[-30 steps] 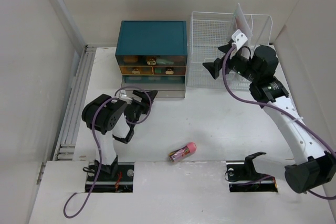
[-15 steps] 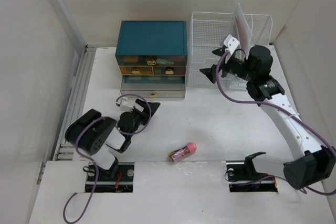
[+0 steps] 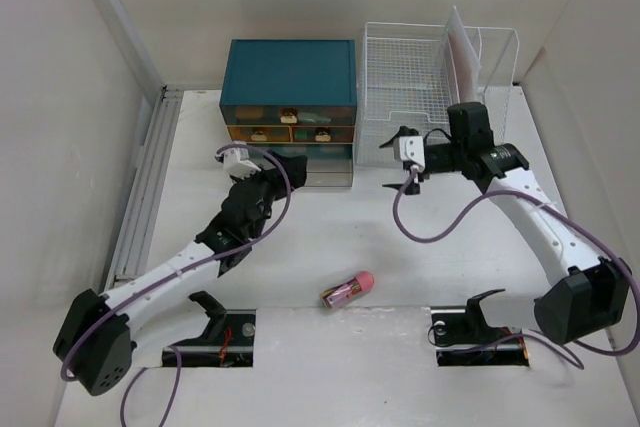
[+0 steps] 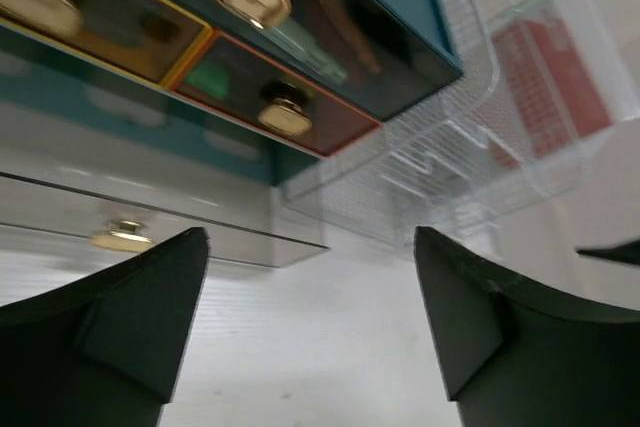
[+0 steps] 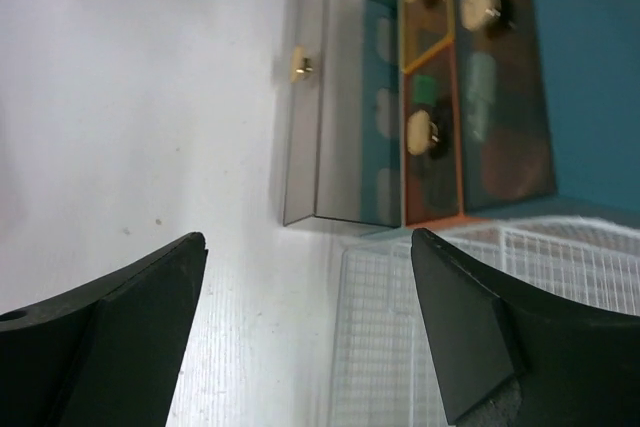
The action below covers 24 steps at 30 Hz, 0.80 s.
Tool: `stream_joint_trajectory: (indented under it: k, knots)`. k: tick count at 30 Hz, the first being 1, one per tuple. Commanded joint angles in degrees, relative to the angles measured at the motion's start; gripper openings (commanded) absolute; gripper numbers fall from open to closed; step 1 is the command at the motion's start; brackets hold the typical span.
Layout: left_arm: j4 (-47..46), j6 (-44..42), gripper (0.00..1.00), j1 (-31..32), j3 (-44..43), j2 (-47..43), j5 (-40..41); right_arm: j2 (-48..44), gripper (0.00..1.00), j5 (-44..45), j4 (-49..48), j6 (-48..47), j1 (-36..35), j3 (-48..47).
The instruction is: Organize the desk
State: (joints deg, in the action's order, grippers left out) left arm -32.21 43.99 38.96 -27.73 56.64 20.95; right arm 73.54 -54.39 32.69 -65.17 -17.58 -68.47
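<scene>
Presently, the desk (image 3: pixel 400 247) lies flat beneath both my arms. Its far edge carries the teal drawer box (image 3: pixel 290 72) left of middle and the white wire rack (image 3: pixel 420 77) toward the far right corner. My left gripper (image 4: pixel 310 239) stands with jaws well apart and nothing between them, just in front of the box's clear bottom drawer (image 3: pixel 300 175), which is pulled out; its brass knob (image 4: pixel 120 238) sits close ahead and to the left in the wrist view. My right gripper (image 5: pixel 308 239) is likewise spread and empty, hovering before the front of the rack. One loose item noted: a small pink-capped tube (image 3: pixel 348 289) lying on its side close to the near edge, roughly between my two bases. Its long axis runs diagonally, pink end toward the far right. It lies back toward me, well apart from both hands, and neither is clearly nearer. Judgement: picking it up calls for a retreat toward the near edge, with jaws turned across that diagonal.
</scene>
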Motion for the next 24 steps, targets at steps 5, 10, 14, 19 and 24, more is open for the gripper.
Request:
stream_joint_trajectory:
  k: [5, 10, 14, 19, 24]
  knots:
    - [27.5, -8.3, 0.43, 2.3, -16.0, -4.3, 16.9, 4.5, 0.82, -10.6, 20.0, -28.0, -4.7, -0.3]
    - [31.1, -25.9, 0.12, 2.3, -26.9, -5.3, 18.2, 6.3, 0.75, -4.5, 12.7, -22.1, -16.3, 1.9]
    - [25.5, -34.3, 0.0, 1.7, -22.7, -9.8, 23.8, 4.9, 0.71, 2.6, 2.2, -7.9, -24.7, 6.7]
    - [18.1, -36.5, 0.0, -0.6, -12.4, -16.5, 25.2, 4.2, 0.65, 9.7, -4.4, 3.2, -32.8, 10.7]
    - [18.1, -36.5, 0.0, -0.6, -12.4, -20.5, 27.6, 6.3, 0.64, 9.7, -2.6, 5.2, -37.5, 13.6]
